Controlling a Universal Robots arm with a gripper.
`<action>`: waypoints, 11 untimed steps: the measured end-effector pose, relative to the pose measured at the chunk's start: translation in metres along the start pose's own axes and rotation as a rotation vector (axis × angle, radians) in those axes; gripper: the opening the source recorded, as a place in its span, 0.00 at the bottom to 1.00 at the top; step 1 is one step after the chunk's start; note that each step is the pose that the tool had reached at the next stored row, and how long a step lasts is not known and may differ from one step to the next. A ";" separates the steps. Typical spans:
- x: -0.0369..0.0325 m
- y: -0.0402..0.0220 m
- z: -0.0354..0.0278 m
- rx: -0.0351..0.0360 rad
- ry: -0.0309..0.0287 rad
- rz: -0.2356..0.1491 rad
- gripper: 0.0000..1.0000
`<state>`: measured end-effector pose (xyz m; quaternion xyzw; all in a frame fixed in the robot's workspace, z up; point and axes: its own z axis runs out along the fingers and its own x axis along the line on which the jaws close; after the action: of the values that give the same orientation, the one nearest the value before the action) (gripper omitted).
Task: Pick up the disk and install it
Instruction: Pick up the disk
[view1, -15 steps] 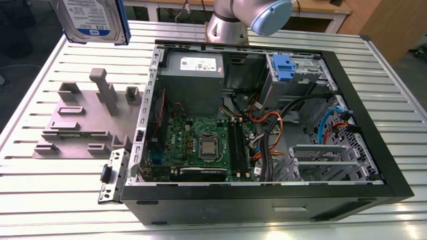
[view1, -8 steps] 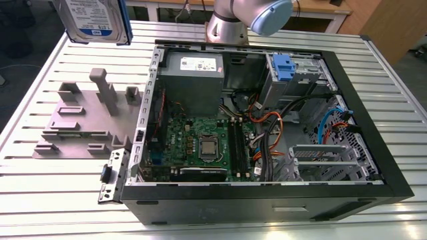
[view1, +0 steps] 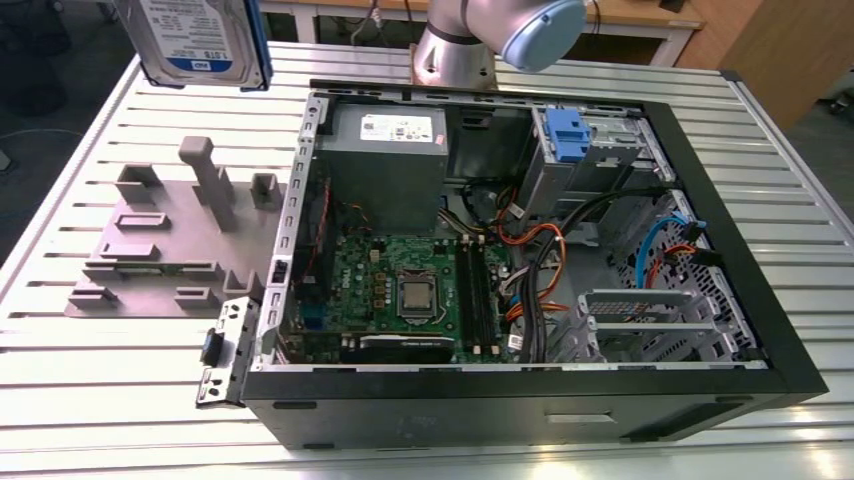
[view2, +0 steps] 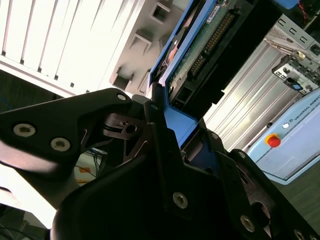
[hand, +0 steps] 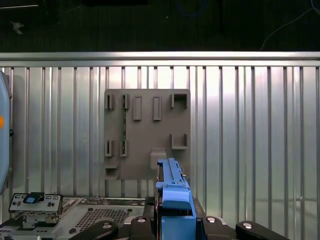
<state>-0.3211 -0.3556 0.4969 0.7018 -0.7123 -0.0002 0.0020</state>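
Your pincer (view2: 184, 131) is closed on the disk (view2: 200, 47). In the second wrist view its black fingers (view2: 156, 120) press on the blue bracket from both sides. The drive's green circuit board faces the camera, and its far end runs out of the picture. In the exterior view the disk (view1: 203, 42) hangs in the air over the far corner of the slatted table (view1: 80, 380), at the exterior view's left, well apart from the open computer case (view1: 534, 400). Its white-and-blue label faces you, but the print is too small to read, and the top of the drive is cut off. In the first wrist view you see the disk (hand: 172, 192) edge-on, with the grey fixture plate (hand: 147, 132) lying flat on the table behind it. Inside the case, the grey power supply (view1: 387, 165) carries a white label whose writing you cannot make out. A blue plastic latch sits on top of the upper drive bay, in plain view. The arm's base (view1: 461, 50) stands behind the case, its upper part cut off.
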 end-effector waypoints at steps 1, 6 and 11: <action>0.0000 -0.0009 0.0000 0.0000 0.0000 0.000 0.36; 0.0000 -0.0033 0.0000 0.0000 -0.0001 0.000 0.36; 0.0025 -0.0036 0.0000 0.0000 0.0000 0.000 0.36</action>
<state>-0.3175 -0.3582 0.4969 0.7018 -0.7123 -0.0002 0.0020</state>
